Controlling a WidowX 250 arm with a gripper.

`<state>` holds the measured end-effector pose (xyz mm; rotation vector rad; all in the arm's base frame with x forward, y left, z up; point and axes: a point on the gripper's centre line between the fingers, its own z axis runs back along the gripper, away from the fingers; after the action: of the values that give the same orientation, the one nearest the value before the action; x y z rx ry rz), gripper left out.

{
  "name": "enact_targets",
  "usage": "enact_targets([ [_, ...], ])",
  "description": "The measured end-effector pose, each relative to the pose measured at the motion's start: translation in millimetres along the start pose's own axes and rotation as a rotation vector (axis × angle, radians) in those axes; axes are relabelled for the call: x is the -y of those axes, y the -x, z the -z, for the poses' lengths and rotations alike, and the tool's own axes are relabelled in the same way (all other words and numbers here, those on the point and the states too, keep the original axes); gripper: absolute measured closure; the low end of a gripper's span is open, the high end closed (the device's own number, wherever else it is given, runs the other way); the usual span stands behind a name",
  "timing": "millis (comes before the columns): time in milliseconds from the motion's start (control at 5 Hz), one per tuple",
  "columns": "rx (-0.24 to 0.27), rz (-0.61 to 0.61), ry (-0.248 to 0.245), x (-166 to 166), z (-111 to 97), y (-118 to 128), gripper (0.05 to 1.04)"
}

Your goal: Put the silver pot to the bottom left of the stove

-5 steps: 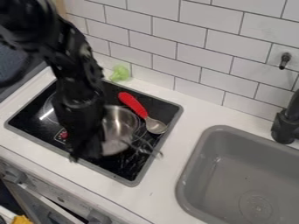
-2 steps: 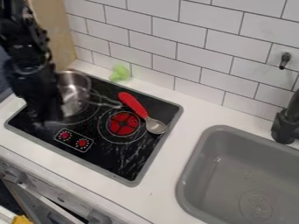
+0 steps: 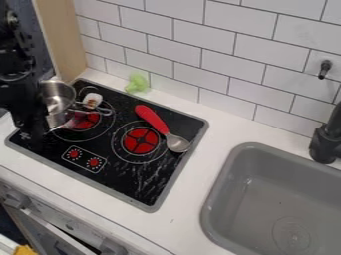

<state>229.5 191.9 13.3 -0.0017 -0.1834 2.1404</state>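
The black gripper (image 3: 31, 130) hangs over the left edge of the glossy, gray-rimmed stove (image 3: 120, 177); its opening and hold cannot be told. Just to its right, the shiny, round metal pot (image 3: 59, 94) extends thin handles rightward, toward a smooth red-handled spoon (image 3: 152, 119).

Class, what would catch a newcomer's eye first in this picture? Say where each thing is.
The red-handled spoon stands out, lying across the black stovetop beside glowing-red burner markings. At the left, the dark gripper is by the shiny silver pot, near the stove's left edge.
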Motion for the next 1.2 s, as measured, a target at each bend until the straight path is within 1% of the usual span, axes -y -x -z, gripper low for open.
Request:
enact_targets([
  [200, 0.004, 0.025, -0.019, -2.6, 17.1, -7.1, 1.000],
  [400, -0.002, 0.052, -0.020, 4.3, 29.8, -9.0, 1.000],
  [600, 0.000, 0.065, -0.029, 10.5, 38.6, -9.0, 1.000],
  [800, 0.006, 0.064, -0.030, 11.2, 40.3, -10.4, 0.968],
  [1000, 0.010, 0.070, -0.050, 7.7, 40.4, -11.1, 0.779],
  [1200, -0.001, 0.080, -0.060, 5.1, 40.4, -9.4, 0.480],
])
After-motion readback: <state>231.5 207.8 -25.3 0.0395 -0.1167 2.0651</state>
